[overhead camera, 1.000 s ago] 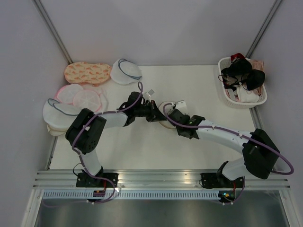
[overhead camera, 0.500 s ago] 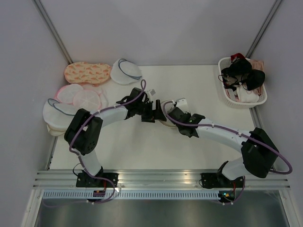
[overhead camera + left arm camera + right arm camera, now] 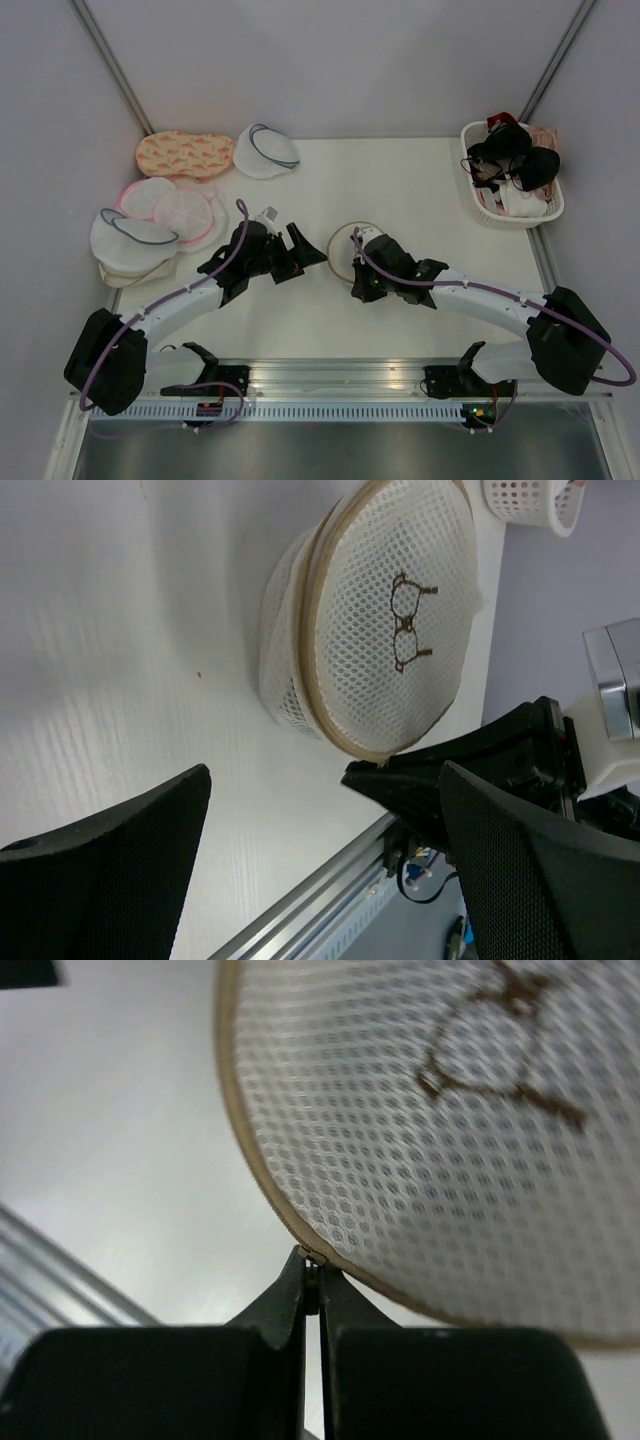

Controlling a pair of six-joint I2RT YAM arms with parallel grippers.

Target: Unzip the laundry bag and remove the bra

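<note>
One white table (image 3: 420, 190) is spread beneath everything. Over it, from the near edge, the left arm (image 3: 170, 305) and the right arm (image 3: 490, 295) are stretched. A white basket (image 3: 552, 207), heaped with black and pale garments, is set well apart from the right pincer (image 3: 358, 283), far off to its right and beyond it. A cluster of round mesh pouches (image 3: 150, 215) is laid well to the left of the left pincer (image 3: 308, 262). The laundry bag (image 3: 345, 245), a round white mesh drum with a tan rim, is stood on the table between the two pincers, just beyond the right one's tips and just right of the left one. Its contents cannot be made out through the mesh. The left pincer is spread wide, nothing is held in it, and no contact with the bag is seen. The right pincer is pressed fully together, and the tan rim (image 3: 262, 1200) is nipped between its tips at the bag's near edge. A small dark bra drawing (image 3: 405, 625) is shown on the bag's flat face.
</note>
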